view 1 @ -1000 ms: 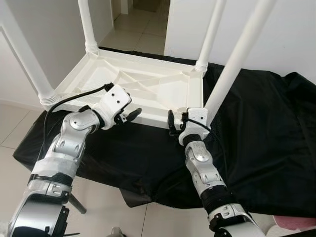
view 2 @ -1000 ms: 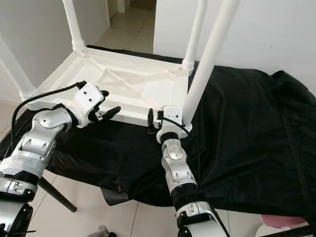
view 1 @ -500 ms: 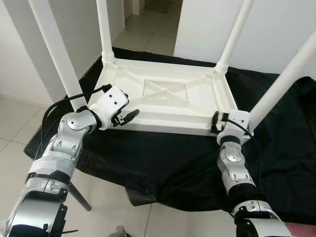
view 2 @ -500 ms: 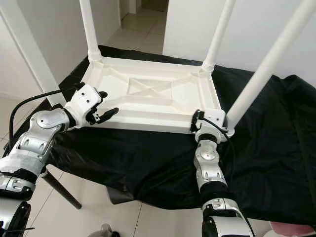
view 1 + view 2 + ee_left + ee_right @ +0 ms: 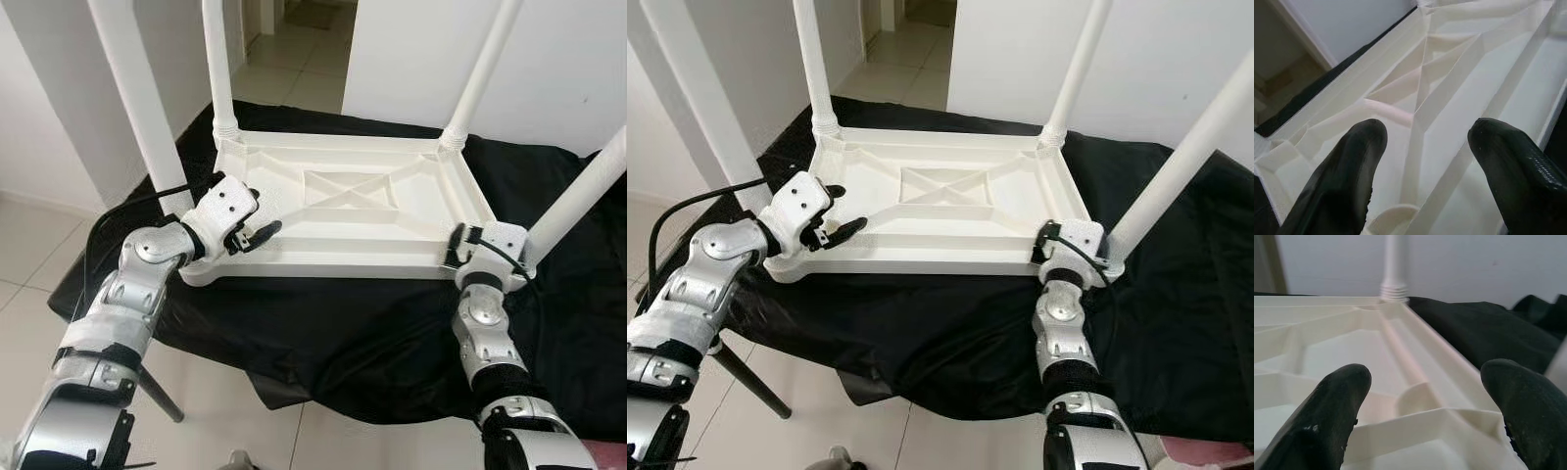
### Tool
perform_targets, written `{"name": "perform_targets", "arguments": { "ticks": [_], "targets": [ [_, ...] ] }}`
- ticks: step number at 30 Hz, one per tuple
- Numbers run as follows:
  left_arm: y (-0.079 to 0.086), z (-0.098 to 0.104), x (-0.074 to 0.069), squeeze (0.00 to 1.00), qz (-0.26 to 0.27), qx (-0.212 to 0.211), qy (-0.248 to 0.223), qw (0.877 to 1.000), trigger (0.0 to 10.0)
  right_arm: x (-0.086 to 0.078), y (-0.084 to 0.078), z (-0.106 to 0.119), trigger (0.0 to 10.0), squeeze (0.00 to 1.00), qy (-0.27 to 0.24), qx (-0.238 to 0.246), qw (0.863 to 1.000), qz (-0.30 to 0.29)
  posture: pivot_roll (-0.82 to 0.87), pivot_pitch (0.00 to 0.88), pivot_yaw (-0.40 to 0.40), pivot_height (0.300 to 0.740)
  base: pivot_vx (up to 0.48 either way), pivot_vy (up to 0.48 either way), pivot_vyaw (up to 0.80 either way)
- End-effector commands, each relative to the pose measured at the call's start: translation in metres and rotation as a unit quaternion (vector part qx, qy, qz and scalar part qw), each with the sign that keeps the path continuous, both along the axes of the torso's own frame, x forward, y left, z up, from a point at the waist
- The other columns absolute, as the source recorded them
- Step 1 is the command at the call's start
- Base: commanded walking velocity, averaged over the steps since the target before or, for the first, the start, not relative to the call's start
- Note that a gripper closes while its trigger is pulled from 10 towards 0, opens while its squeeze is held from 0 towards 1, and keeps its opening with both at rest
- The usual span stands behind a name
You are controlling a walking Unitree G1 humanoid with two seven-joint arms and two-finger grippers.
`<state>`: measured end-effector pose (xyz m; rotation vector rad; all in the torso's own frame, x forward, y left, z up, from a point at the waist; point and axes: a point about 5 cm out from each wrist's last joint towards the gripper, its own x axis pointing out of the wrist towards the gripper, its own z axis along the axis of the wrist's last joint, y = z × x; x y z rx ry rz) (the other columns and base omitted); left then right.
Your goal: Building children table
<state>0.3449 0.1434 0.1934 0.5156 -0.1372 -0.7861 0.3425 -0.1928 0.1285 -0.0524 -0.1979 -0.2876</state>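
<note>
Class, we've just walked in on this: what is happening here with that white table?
A small white plastic table lies upside down on a black cloth, its four legs pointing up. The robot works at its near edge: the left gripper is open at the near left corner, and the right gripper is open at the near right corner. Neither grips anything.
</note>
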Motion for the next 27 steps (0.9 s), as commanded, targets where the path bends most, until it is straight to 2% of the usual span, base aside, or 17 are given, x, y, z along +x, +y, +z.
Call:
{"name": "perform_targets", "arguments": {
  "ticks": [1, 2, 4, 5, 6, 7, 9, 10, 11, 12, 16, 20, 21, 22, 24, 26, 27],
  "targets": [
    [-0.002, 0.004, -0.006, 0.00, -0.014, -0.030, 0.007, 0.999, 10.0, 0.000, 0.016, 0.003, 10.0, 0.00, -0.018, -0.002, 0.999, 0.050, 0.09, 0.013, -0.013, 0.740, 0.000, 0.000, 0.00],
    [0.001, 0.005, -0.015, 0.00, -0.021, -0.040, 0.014, 0.999, 10.0, 0.000, 0.027, 0.004, 10.0, 0.00, -0.021, -0.005, 0.996, 0.084, 0.09, 0.022, -0.019, 0.740, 0.000, 0.000, 0.00],
    [0.001, 0.005, -0.015, 0.00, -0.021, -0.040, 0.014, 0.999, 10.0, 0.000, 0.027, 0.004, 10.0, 0.00, -0.021, -0.005, 0.996, 0.084, 0.09, 0.022, -0.019, 0.740, 0.000, 0.000, 0.00],
    [0.002, 0.005, -0.021, 0.00, -0.026, -0.044, 0.019, 0.998, 10.0, -0.001, 0.033, 0.005, 10.0, 0.00, -0.024, -0.008, 0.994, 0.105, 0.09, 0.027, -0.026, 0.740, 0.000, 0.000, 0.00],
    [0.005, 0.012, -0.031, 0.00, -0.030, -0.069, 0.023, 0.997, 10.0, 0.000, 0.037, 0.004, 10.0, 0.00, -0.019, -0.001, 0.991, 0.129, 0.11, 0.036, -0.043, 0.740, 0.000, 0.000, 0.00],
    [0.005, 0.012, -0.031, 0.00, -0.030, -0.069, 0.023, 0.997, 10.0, 0.000, 0.037, 0.004, 10.0, 0.00, -0.019, -0.001, 0.991, 0.129, 0.11, 0.036, -0.043, 0.740, 0.000, 0.000, 0.00],
    [0.010, 0.026, -0.046, 0.00, -0.043, -0.103, 0.023, 0.994, 10.0, 0.001, 0.041, 0.005, 10.0, 0.00, -0.016, 0.008, 0.987, 0.158, 0.12, 0.049, -0.062, 0.740, 0.000, 0.000, 0.00],
    [0.010, 0.026, -0.046, 0.00, -0.043, -0.103, 0.023, 0.994, 10.0, 0.001, 0.041, 0.005, 10.0, 0.00, -0.016, 0.008, 0.987, 0.158, 0.12, 0.049, -0.062, 0.740, 0.000, 0.000, 0.00],
    [0.014, 0.038, -0.059, 0.00, -0.059, -0.116, 0.020, 0.991, 10.0, 0.002, 0.042, 0.009, 10.0, 0.00, -0.020, 0.007, 0.984, 0.178, 0.14, 0.062, -0.078, 0.740, 0.000, 0.000, 0.00],
    [0.017, 0.043, -0.066, 0.00, -0.067, -0.120, 0.023, 0.990, 10.0, 0.003, 0.043, 0.010, 10.0, 0.00, -0.020, 0.005, 0.982, 0.186, 0.14, 0.062, -0.078, 0.740, 0.000, 0.000, 0.00],
    [0.026, 0.047, -0.076, 0.00, -0.069, -0.120, 0.028, 0.990, 10.0, 0.005, 0.044, 0.010, 10.0, 0.00, -0.016, -0.002, 0.981, 0.196, 0.14, 0.070, -0.087, 0.740, 0.000, 0.000, 0.00],
    [0.057, 0.045, -0.096, 0.00, -0.030, -0.089, 0.046, 0.994, 10.0, 0.007, 0.043, 0.008, 10.0, 0.00, -0.006, -0.003, 0.979, 0.203, 0.16, 0.083, -0.103, 0.740, 0.000, 0.000, 0.00],
    [0.057, 0.045, -0.096, 0.00, -0.030, -0.089, 0.046, 0.994, 10.0, 0.007, 0.043, 0.008, 10.0, 0.00, -0.006, -0.003, 0.979, 0.203, 0.16, 0.083, -0.103, 0.740, 0.000, 0.000, 0.00],
    [0.064, 0.046, -0.102, 0.00, -0.027, -0.083, 0.054, 0.995, 10.0, 0.007, 0.044, 0.008, 10.0, 0.00, -0.005, -0.001, 0.978, 0.208, 0.17, 0.086, -0.110, 0.740, 0.000, 0.000, 0.00],
    [0.064, 0.046, -0.102, 0.00, -0.027, -0.083, 0.054, 0.995, 10.0, 0.007, 0.044, 0.008, 10.0, 0.00, -0.005, -0.001, 0.978, 0.208, 0.17, 0.086, -0.110, 0.740, 0.000, 0.000, 0.00],
    [0.082, 0.056, -0.113, 0.00, -0.007, -0.089, 0.066, 0.994, 10.0, 0.006, 0.050, 0.009, 10.0, 0.00, -0.009, 0.010, 0.972, 0.233, 0.18, 0.090, -0.113, 0.740, 0.000, 0.000, 0.00],
    [0.082, 0.056, -0.113, 0.00, -0.007, -0.089, 0.066, 0.994, 10.0, 0.006, 0.050, 0.009, 10.0, 0.00, -0.009, 0.010, 0.972, 0.233, 0.18, 0.090, -0.113, 0.740, 0.000, 0.000, 0.00]
  ]
}}
